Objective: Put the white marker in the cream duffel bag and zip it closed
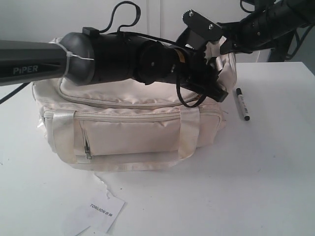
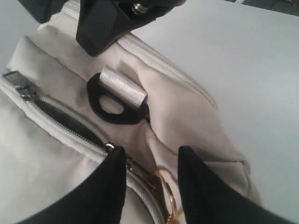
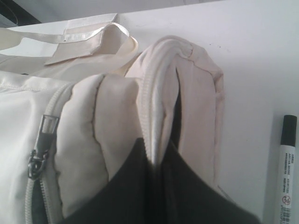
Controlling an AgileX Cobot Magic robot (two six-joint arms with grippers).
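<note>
Since the white marker (image 1: 241, 104) lies on the bench (image 1: 275, 172) just beside the cream duffel bag (image 1: 128, 132), off the bag's end where both arms meet, we judge it not yet packed. We expect it to be light, rigid and smooth, apt to roll or slip, so we would pinch it across the middle of its barrel, clear of the black cap. We read the bag as soft and slack: it folds wherever it is pulled, so its zip needs the cloth held taut. Our right claw (image 3: 156, 163) is clamped on a raised fold of the bag's end fabric beside the zip track. Our left claw (image 2: 150, 156) stands with fingers apart over the bag's top, straddling the gold ring pull (image 2: 166, 198) near the black clip (image 2: 112, 100). The zip is partly parted there, showing a dark gap.
</note>
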